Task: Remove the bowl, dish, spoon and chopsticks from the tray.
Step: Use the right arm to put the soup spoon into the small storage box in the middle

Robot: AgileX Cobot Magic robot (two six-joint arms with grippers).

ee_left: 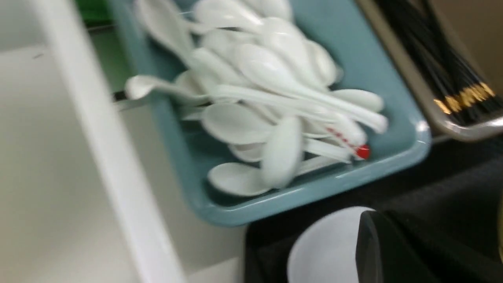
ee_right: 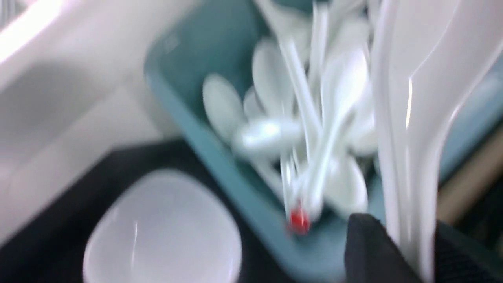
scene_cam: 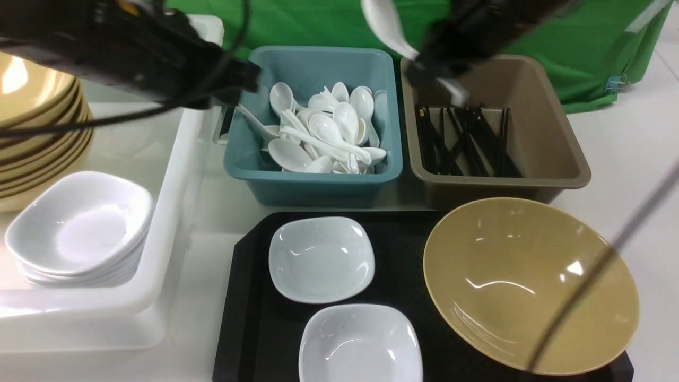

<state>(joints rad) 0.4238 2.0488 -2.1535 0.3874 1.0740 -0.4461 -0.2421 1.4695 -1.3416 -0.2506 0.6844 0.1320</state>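
Observation:
My right gripper point(scene_cam: 431, 62) is shut on the white spoon point(scene_cam: 383, 22), holding it high over the seam between the teal bin point(scene_cam: 313, 185) and the brown bin point(scene_cam: 551, 154). In the right wrist view the spoon point(ee_right: 412, 118) runs between the fingers of the gripper point(ee_right: 408, 245). The yellow bowl point(scene_cam: 530, 284) and two white dishes point(scene_cam: 321, 259) point(scene_cam: 360, 345) sit on the black tray point(scene_cam: 249, 329). Black chopsticks point(scene_cam: 467, 140) lie in the brown bin. My left gripper point(scene_cam: 249, 79) hangs shut and empty by the teal bin's left edge, its dark fingers point(ee_left: 373, 243) above a dish.
The teal bin holds several white spoons point(scene_cam: 329, 132). A white tub point(scene_cam: 170, 175) on the left carries a stack of yellow bowls point(scene_cam: 37, 122) and a stack of white dishes point(scene_cam: 79, 228). A dark cable point(scene_cam: 599, 265) crosses over the bowl.

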